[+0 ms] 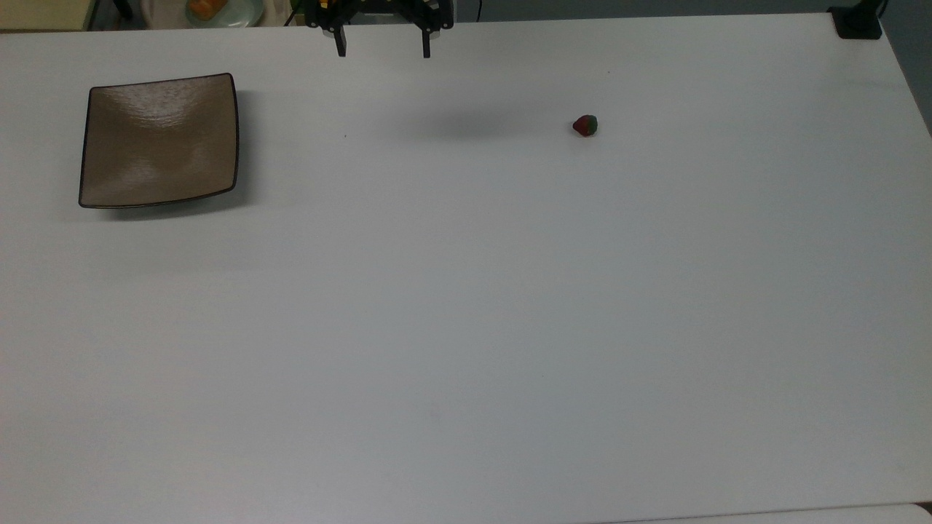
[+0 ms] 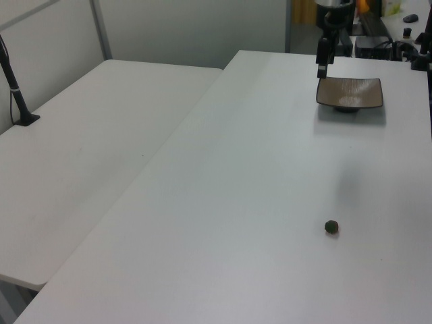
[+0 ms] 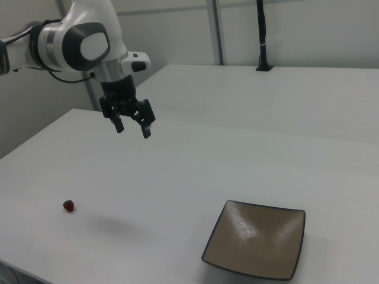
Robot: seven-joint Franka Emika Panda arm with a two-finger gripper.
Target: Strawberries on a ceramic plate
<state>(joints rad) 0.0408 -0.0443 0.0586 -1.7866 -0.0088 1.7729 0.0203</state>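
Note:
A tiny red strawberry (image 1: 585, 126) with a green cap lies alone on the white table; it is also in the left view (image 2: 331, 227) and the right view (image 3: 69, 205). The square brown ceramic plate (image 1: 159, 140) sits bare at the top view's left, and appears too in the left view (image 2: 350, 93) and right view (image 3: 256, 238). My gripper (image 1: 381, 51) hangs open high above the table at the top view's upper edge, between plate and strawberry. In the right view the gripper (image 3: 132, 129) holds nothing, its fingers spread wide.
A round pale dish (image 1: 223, 10) with orange food sits beyond the table's far edge. A black camera mount (image 1: 858, 22) stands on the top view's upper-right corner. A second white table (image 2: 81, 148) adjoins at the left view's left.

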